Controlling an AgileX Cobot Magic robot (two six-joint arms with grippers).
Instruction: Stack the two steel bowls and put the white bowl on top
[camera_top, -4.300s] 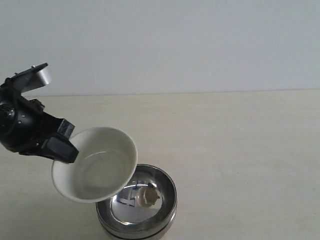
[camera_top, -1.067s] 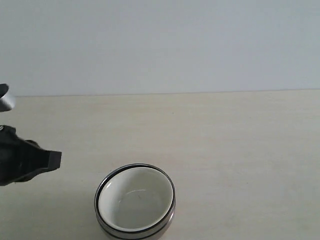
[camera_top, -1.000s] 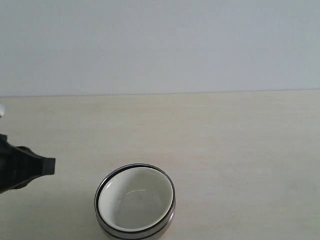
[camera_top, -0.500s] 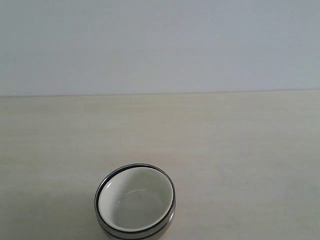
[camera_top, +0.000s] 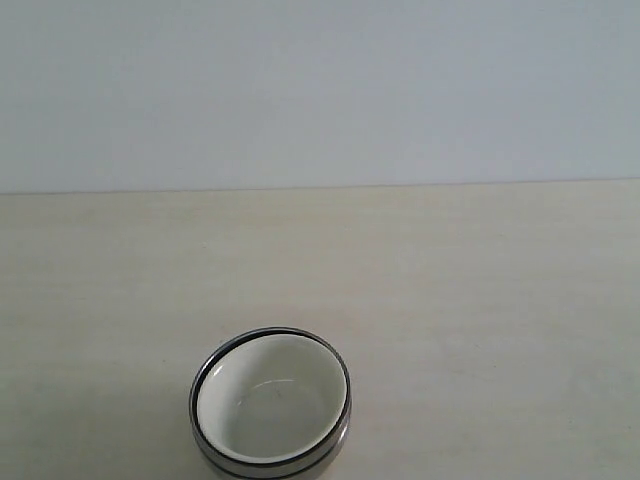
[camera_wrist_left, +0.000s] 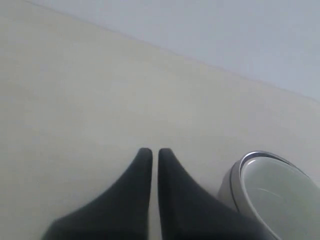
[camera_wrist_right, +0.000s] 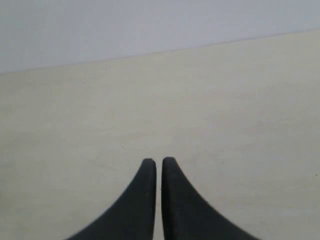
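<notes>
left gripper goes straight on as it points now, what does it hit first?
Nothing close, as far as the left wrist view shows. The left gripper, jaws shut, points over bare table; the white bowl nested in the steel bowls sits off to one side of that line. Depth is unclear.

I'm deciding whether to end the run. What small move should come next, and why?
Probably none; I'd stop here: the white bowl sits level inside the steel bowls, and the left gripper and right gripper are shut, empty and clear of them.
</notes>
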